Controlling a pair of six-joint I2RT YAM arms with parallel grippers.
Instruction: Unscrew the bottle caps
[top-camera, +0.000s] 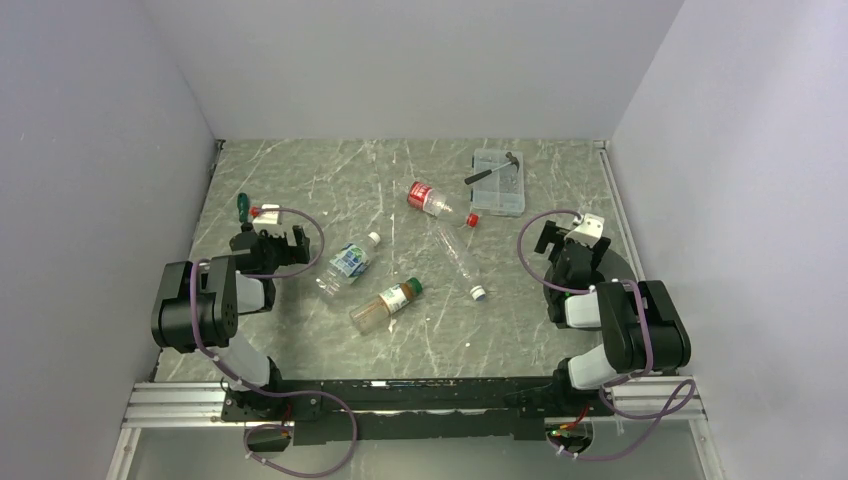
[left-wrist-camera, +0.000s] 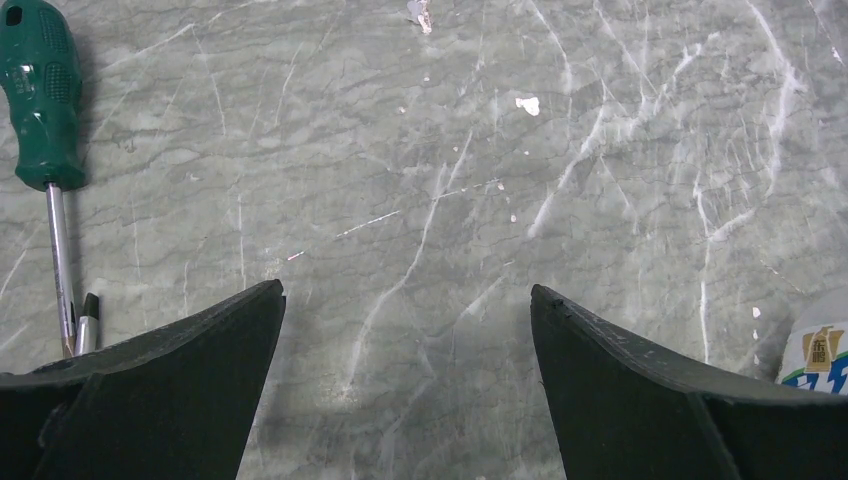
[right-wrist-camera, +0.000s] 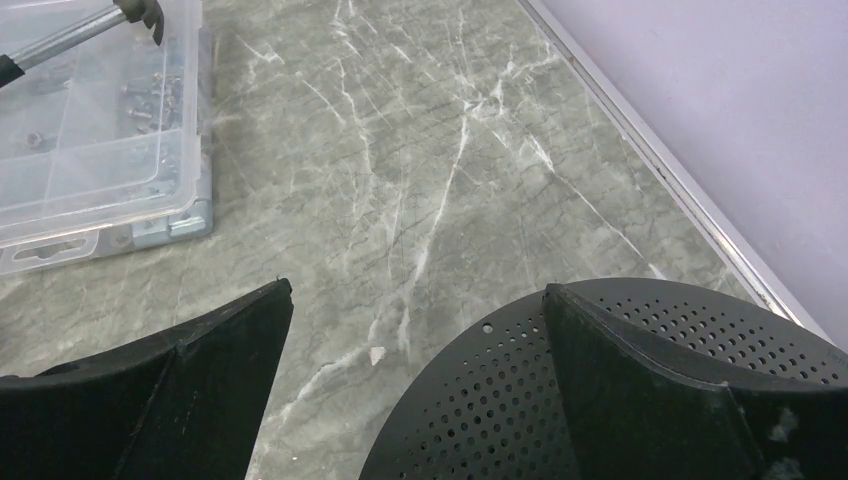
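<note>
left gripper (left-wrist-camera: 408, 300) and right gripper (right-wrist-camera: 415, 295) gape wide, holding nothing; the bottles (top-camera: 350, 262) lie between them, the green cap (top-camera: 413, 287) seemingly on its amber bottle (top-camera: 383, 307), so unscrewing looks not yet begun.

top: high, rear, looking down on whole table (top-camera: 400, 170) | wrists: close, low, past own fingers (left-wrist-camera: 180, 400) | shared: table surface

Bottles (top-camera: 384, 307) crowd centre (screwdriver (left-wrist-camera: 40, 90) left).

Even, soft overhead light; sharp.
</note>
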